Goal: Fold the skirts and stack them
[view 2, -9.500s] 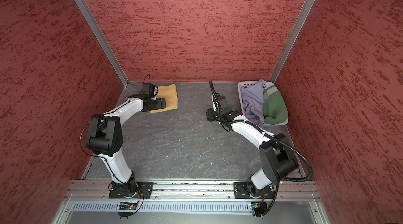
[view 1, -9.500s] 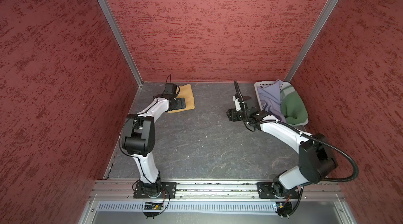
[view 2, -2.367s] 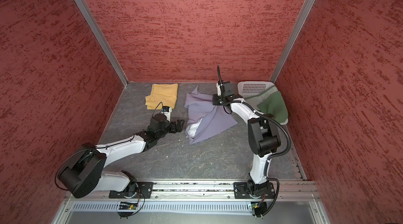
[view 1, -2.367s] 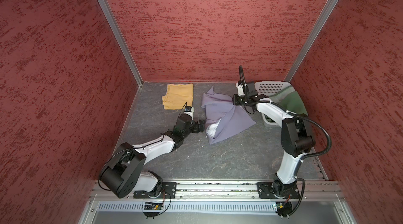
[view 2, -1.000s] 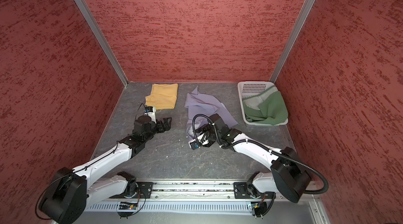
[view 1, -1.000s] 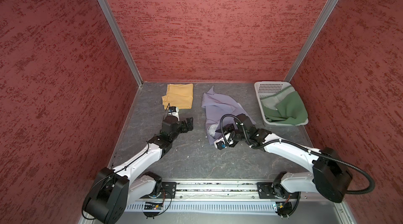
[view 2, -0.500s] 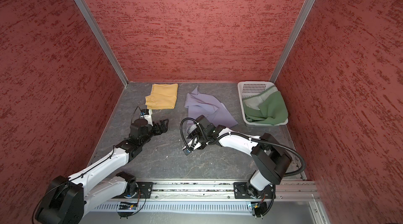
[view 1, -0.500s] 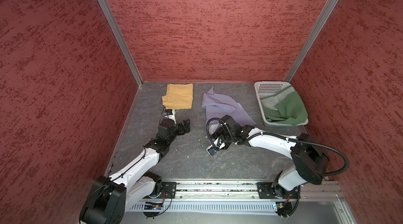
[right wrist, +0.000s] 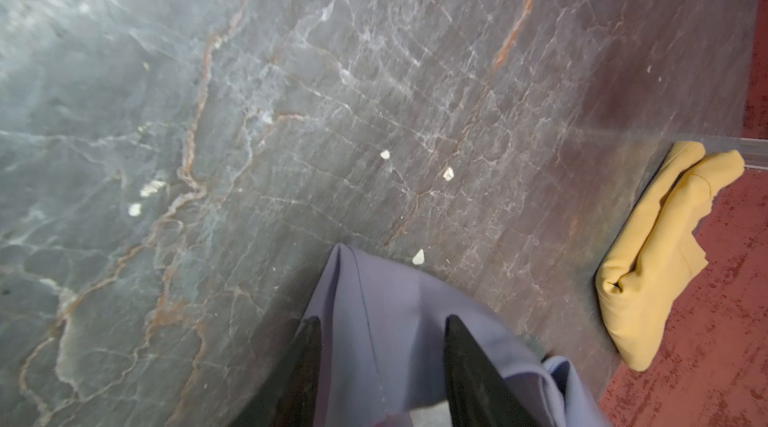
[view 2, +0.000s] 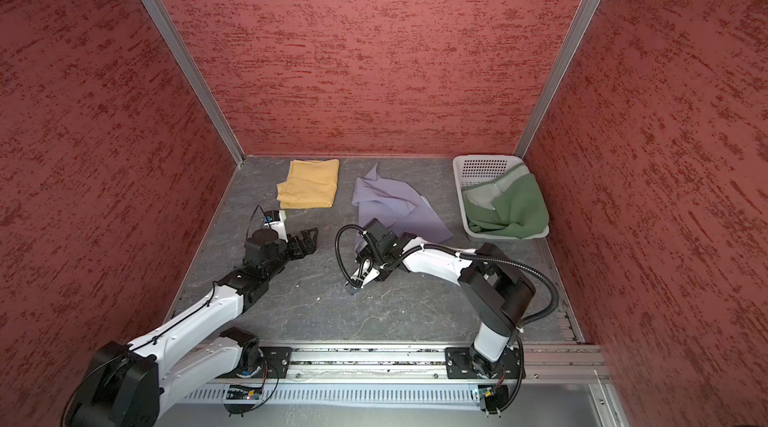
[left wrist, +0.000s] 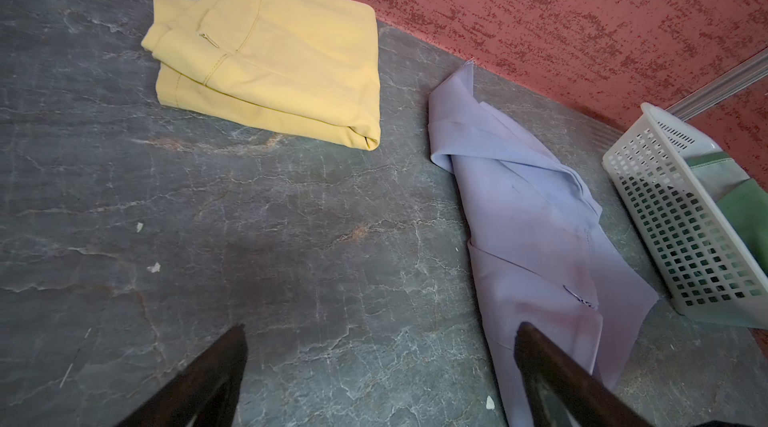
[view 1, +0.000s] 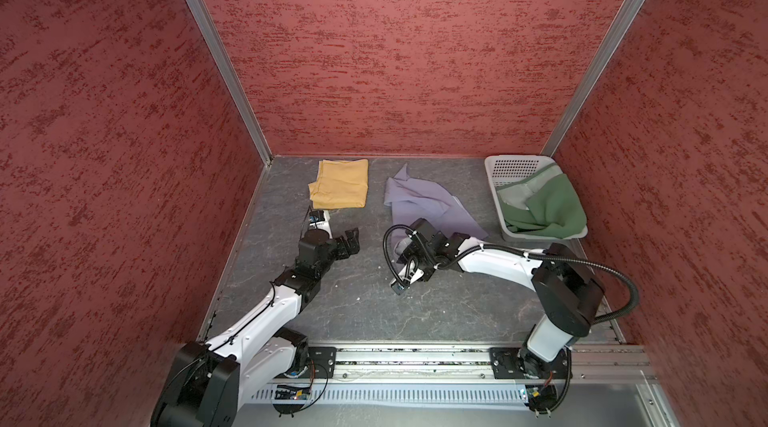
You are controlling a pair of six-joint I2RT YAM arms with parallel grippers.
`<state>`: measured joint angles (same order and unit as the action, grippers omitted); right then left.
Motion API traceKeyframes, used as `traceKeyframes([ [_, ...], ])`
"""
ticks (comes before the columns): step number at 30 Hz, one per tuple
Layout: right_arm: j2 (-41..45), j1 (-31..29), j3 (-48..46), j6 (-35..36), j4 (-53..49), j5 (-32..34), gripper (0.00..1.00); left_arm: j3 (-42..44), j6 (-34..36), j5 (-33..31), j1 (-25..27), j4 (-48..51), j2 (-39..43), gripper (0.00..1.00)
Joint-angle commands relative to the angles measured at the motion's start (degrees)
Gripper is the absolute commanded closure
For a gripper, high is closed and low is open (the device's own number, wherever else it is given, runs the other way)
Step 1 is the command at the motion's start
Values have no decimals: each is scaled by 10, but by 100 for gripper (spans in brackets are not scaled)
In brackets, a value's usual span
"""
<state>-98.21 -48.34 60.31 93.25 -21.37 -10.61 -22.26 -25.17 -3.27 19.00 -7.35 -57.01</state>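
Top views, left to right. Far left, close to the back wall (view 1: 395, 51): mustard yellow skirt (view 1: 340, 184), folded flat into a thick, nearly square pad, layered edges toward the left, no clear long axis. Mid-floor: pale lavender-grey skirt (view 1: 419, 204), unfolded and rumpled, one pointed corner aimed at the back wall, long axis running from that corner toward the near side and slanting right. Far right: dark green skirt (view 1: 548, 213), heaped in a white perforated basket (view 1: 515, 165), lighter waistband toward the back, cloth lying inside the near rim.

Underneath all: dark grey marbled slab (view 1: 361, 308), pale and rust veins, a few pale flecks. Same red textured finish on back wall and side walls (view 1: 104, 155); aluminium posts (view 1: 216, 55) in the back corners; mounting rail (view 1: 415, 362) along the near edge.

Left gripper (view 1: 352, 240): jaws spread fully, nothing between them, over bare slab nearer than the yellow pad, between it and the lavender cloth and apart from both in both top views.

Right gripper (right wrist: 380, 323), right wrist view: fingers partway apart, astride the near end of the lavender cloth, cloth filling the gap and running past both fingers; pinched or merely straddled, impossible to tell. Well apart from the yellow pad and the basket.
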Motion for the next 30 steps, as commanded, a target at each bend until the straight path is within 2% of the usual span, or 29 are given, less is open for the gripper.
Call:
traceKeyframes([
  [1,-12,-4,23,16,-19,28,57,10,-5,5,-5,-13,7,0],
  [12,-27,-4,30,28,-4,63,86,16,-6,11,-8,-20,7,0],
  [14,-27,-4,32,22,-1,65,98,17,-6,13,-8,-20,7,0],
  [15,-26,-4,34,18,-2,64,100,17,-5,14,-8,-20,7,0],
  [23,-24,-3,75,-75,9,107,100,15,5,32,-8,-27,7,0],
  [30,-24,14,167,-168,-9,117,100,4,14,42,4,-37,0,2],
])
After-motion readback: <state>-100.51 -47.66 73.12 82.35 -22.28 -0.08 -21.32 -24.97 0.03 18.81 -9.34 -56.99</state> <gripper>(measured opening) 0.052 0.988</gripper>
